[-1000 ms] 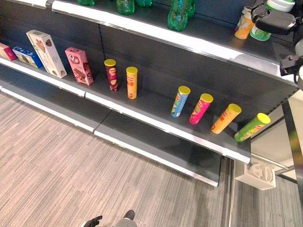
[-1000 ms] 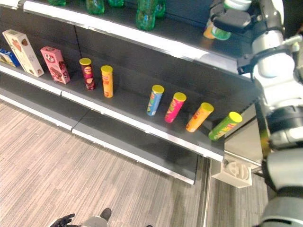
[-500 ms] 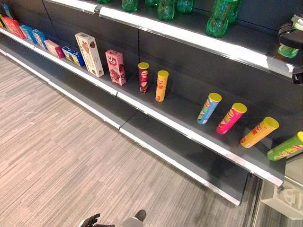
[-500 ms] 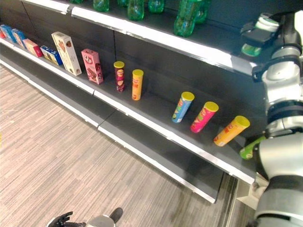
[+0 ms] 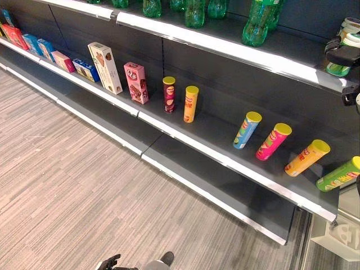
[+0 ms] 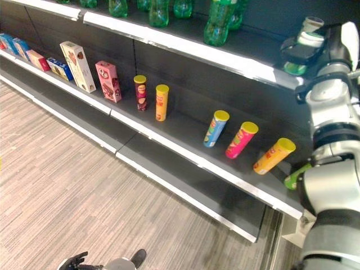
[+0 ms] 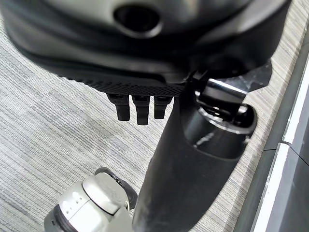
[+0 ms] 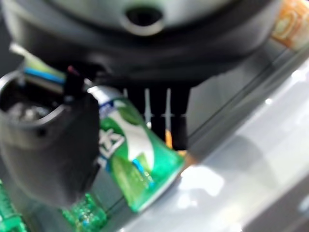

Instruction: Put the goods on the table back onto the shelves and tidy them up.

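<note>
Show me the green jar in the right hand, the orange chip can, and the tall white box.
green jar [image 8: 140,164], right wrist view, its label.
right hand [image 6: 301,48], right eye view, its back.
orange chip can [image 5: 306,158], left eye view, mid-body.
tall white box [image 5: 105,68], left eye view, front face.

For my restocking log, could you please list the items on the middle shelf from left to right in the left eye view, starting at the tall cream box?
Tall cream box → pink box → maroon can → orange can → blue can → pink can → orange-yellow can → green can.
</note>
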### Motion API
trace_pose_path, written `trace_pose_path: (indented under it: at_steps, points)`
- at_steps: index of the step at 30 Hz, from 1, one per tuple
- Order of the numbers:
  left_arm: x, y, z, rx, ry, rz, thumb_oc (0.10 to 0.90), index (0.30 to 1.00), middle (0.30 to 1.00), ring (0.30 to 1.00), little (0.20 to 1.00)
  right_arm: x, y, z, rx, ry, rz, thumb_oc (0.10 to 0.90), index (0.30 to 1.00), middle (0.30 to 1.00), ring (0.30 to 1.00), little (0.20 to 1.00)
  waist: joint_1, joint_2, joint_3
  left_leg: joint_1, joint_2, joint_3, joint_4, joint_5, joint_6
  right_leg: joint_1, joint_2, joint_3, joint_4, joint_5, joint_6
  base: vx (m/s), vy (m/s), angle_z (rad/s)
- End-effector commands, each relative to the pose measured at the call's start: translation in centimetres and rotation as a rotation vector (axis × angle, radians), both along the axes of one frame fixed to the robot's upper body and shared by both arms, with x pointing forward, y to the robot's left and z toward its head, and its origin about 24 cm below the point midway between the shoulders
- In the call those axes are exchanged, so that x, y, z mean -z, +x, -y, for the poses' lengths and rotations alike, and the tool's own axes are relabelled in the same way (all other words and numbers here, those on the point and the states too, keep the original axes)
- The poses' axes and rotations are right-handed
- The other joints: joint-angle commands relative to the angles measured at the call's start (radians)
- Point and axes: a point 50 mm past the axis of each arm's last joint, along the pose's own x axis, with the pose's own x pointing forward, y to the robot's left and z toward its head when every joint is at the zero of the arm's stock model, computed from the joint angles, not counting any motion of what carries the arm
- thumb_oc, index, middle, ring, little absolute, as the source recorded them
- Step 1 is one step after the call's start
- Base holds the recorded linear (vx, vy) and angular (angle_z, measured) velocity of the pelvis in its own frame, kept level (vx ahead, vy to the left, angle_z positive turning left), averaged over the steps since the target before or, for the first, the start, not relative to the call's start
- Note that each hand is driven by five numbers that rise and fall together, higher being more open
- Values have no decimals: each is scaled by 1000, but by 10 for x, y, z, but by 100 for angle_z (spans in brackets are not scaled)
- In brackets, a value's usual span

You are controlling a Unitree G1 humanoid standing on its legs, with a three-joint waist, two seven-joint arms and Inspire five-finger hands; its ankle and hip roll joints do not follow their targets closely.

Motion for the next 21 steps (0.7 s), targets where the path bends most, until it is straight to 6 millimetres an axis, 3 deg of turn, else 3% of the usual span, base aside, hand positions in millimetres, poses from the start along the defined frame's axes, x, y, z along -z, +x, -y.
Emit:
trace_pose_path:
  at_steps: [1, 12, 13, 14, 15, 21]
  points:
    - [-10, 10, -19, 98, 86, 37, 800, 900, 900, 900, 900, -54, -7, -12, 8, -121, 144, 400, 300, 300, 300, 300, 17, -29, -33, 11, 53, 114, -34, -90, -39, 107, -16, -14, 7, -104, 71, 79, -89, 5]
    - [-12, 9, -22, 105, 101, 37, 800, 900, 900, 900, 900, -53, -12, -2, 52, -98, 136, 400, 300, 300, 300, 300, 33, -31, -24, -10, 45, 93, -34, -85, -41, 102, -16, -30, 7, -106, 72, -2, -4, 5]
    - [-12, 9, -23, 105, 102, 36, 800, 900, 900, 900, 900, -53, -11, -2, 50, -96, 136, 463, 394, 394, 394, 394, 32, -31, -24, -9, 45, 93, -34, -86, -41, 102, -16, -30, 7, -106, 72, 0, 0, 0]
    - [-11, 8, -22, 105, 99, 33, 800, 900, 900, 900, 900, -53, -10, -5, 42, -93, 139, 736, 804, 804, 804, 804, 31, -33, -24, -7, 45, 94, -34, -87, -40, 104, -15, -30, 7, -107, 71, 0, 0, 0]
    - [-11, 8, -22, 106, 100, 33, 800, 900, 900, 900, 900, -53, -9, -6, 39, -92, 138, 800, 900, 900, 900, 900, 30, -33, -24, -6, 45, 94, -34, -88, -40, 105, -15, -31, 7, -107, 71, 0, 0, 0]
    - [-12, 13, -20, 115, 100, 46, 800, 900, 900, 900, 900, -54, -8, -7, 40, -104, 135, 800, 900, 900, 900, 900, 29, -38, -24, -5, 47, 92, -34, -89, -42, 107, -15, -36, 7, -109, 70, 0, 0, 0]
